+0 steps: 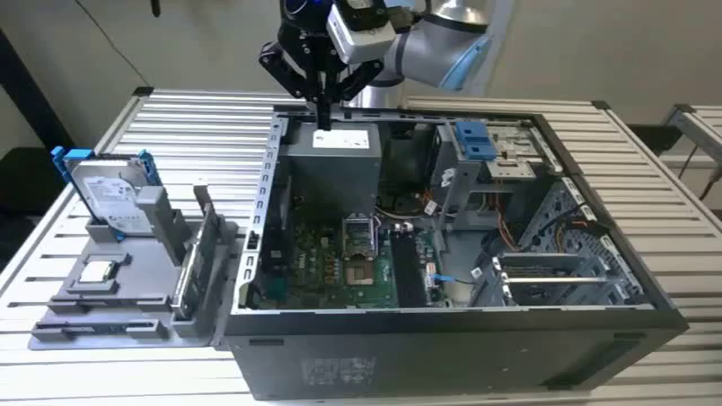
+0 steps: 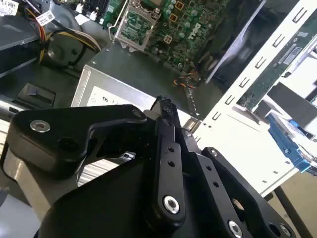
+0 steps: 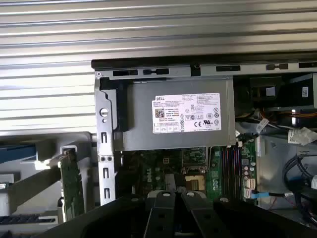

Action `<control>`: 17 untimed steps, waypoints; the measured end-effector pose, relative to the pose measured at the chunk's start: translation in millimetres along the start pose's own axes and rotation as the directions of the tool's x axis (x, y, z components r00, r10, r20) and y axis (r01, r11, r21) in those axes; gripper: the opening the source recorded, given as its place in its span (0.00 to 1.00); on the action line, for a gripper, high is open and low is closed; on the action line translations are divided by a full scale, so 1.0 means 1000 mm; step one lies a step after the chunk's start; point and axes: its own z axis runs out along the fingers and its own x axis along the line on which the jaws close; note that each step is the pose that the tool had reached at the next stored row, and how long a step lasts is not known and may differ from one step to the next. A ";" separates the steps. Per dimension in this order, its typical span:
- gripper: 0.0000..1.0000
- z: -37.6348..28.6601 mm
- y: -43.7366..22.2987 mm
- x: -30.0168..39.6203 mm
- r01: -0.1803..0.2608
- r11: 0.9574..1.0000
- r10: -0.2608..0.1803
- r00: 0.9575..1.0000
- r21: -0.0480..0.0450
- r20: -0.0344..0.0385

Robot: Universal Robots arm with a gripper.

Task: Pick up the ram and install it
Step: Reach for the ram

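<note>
The ram (image 1: 205, 254) is a slim dark strip standing on edge in the grey holder (image 1: 101, 326), at the exterior view's left of the open computer case (image 1: 451, 338). Its green face (image 3: 72, 181) shows in the first wrist view. My gripper (image 1: 324, 114) hangs shut and holds nothing, over the grey power supply (image 1: 330, 161) at the back of the case, well away from the ram. Its black fingers (image 2: 166, 129) lie pressed together in the second wrist view. On the green motherboard (image 1: 327, 271), dark memory slots (image 1: 408, 269) run beside the processor socket.
A silver hard drive in a blue frame (image 1: 113, 199) stands at the back of the holder, and a small square chip (image 1: 100, 271) lies in front of it. Inside the case are cables, a blue-tabbed drive cage (image 1: 479, 144) and metal walls. Everything rests on a slatted metal table (image 1: 192, 118).
</note>
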 end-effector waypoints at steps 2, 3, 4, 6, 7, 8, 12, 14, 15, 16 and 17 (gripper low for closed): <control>0.11 0.0000 0.0000 0.0000 0.000 1.000 0.000 1.000 0.000 0.000; 0.11 0.0000 0.0000 0.0000 0.000 1.000 0.000 1.000 0.000 0.000; 0.11 0.0000 0.0000 0.0001 0.000 1.000 0.000 1.000 0.000 0.000; 0.11 0.0000 0.0000 0.0005 0.000 1.000 0.000 1.000 0.000 0.000; 0.11 0.0000 -0.0001 0.0009 0.000 1.000 0.000 1.000 0.000 0.000; 0.11 0.0000 -0.0001 0.0015 0.000 1.000 0.000 1.000 0.000 0.000; 0.11 0.0001 -0.0002 0.0027 0.000 1.000 0.000 1.000 0.000 0.000; 0.11 0.0002 -0.0003 0.0031 0.000 1.000 0.000 1.000 0.000 0.000; 0.11 0.0002 -0.0003 0.0032 0.000 1.000 0.000 1.000 0.000 0.000; 0.11 0.0002 -0.0003 0.0033 0.000 1.000 0.000 1.000 0.000 0.000; 0.11 0.0003 -0.0003 0.0036 0.000 1.000 0.000 1.000 0.000 0.000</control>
